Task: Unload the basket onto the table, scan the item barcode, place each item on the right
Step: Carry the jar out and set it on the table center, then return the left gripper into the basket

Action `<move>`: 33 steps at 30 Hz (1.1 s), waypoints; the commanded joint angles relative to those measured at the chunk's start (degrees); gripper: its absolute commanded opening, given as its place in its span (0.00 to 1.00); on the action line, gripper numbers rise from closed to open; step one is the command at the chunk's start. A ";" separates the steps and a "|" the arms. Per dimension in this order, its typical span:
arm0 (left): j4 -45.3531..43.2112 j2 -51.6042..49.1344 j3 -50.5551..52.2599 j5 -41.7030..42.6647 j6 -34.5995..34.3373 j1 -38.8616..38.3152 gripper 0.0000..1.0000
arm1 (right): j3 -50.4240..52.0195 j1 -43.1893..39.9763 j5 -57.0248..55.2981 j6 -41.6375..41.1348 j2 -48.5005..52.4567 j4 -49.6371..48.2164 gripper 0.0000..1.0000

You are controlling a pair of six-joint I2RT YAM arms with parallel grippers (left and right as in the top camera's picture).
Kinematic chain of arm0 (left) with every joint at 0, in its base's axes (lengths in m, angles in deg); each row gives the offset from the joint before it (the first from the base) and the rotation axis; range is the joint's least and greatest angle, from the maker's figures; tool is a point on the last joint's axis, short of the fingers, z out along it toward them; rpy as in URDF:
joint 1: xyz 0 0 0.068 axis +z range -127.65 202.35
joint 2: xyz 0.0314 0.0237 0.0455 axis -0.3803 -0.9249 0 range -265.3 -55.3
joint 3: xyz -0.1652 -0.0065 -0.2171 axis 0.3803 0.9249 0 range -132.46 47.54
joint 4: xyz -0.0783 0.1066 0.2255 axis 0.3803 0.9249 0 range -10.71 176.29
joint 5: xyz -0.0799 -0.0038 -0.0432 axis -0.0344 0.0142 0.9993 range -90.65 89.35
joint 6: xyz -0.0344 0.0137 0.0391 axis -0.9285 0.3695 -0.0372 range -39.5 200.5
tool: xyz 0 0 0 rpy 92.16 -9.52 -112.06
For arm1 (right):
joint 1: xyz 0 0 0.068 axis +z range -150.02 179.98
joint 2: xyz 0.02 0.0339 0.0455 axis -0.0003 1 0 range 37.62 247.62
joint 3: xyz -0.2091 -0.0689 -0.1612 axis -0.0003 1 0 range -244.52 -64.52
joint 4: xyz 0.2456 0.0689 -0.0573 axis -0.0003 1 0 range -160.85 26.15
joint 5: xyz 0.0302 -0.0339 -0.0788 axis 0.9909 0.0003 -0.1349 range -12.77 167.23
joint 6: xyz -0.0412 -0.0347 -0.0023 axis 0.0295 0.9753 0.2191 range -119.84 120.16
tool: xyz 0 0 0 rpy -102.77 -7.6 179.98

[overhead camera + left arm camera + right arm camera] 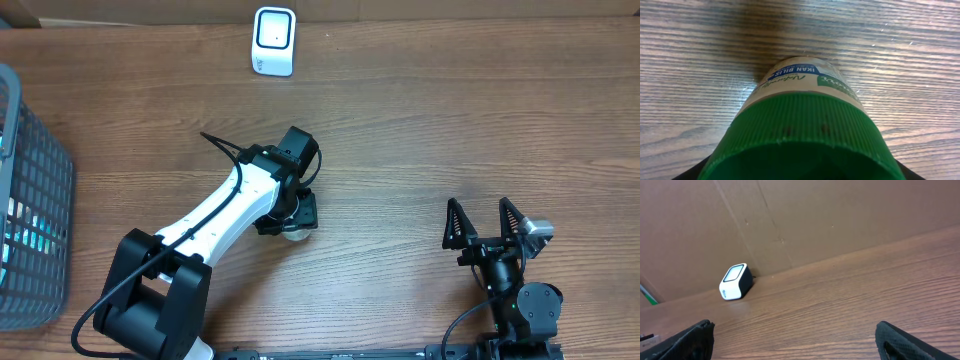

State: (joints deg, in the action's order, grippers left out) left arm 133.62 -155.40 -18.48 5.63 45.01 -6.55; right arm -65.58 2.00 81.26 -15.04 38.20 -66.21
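The wooden table (420, 130) carries a grey basket (30, 200) at its left edge. The left arm (220, 215) reaches to the middle, where a green-lidded jar (805, 115) rests on the table between the left jaws. Whether they grip it I cannot tell. The right jaws stand wide open. A small white scanner (273, 40) sits at the far edge.
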 commanded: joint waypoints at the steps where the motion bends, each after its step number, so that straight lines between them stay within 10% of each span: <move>1: -0.35 1.09 0.31 1.09 -0.74 -0.55 0.71 | 0.59 0.33 -0.52 0.20 -0.42 -0.24 1.00; 6: -0.59 1.09 0.31 1.03 -0.72 -0.74 1.00 | 0.59 0.33 -0.52 0.20 -0.42 -0.24 1.00; 14: 0.31 1.60 -4.61 -0.94 -0.11 0.39 1.00 | 0.59 0.33 -0.52 0.20 -0.42 -0.24 1.00; 33: 42.49 4.31 -64.08 -3.04 12.39 17.64 1.00 | 0.59 0.33 -0.52 0.20 -0.42 -0.24 1.00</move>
State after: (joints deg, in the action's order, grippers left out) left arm 174.95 -151.61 -78.96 2.94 53.32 7.72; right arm -65.58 2.00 81.26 -15.00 38.20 -66.19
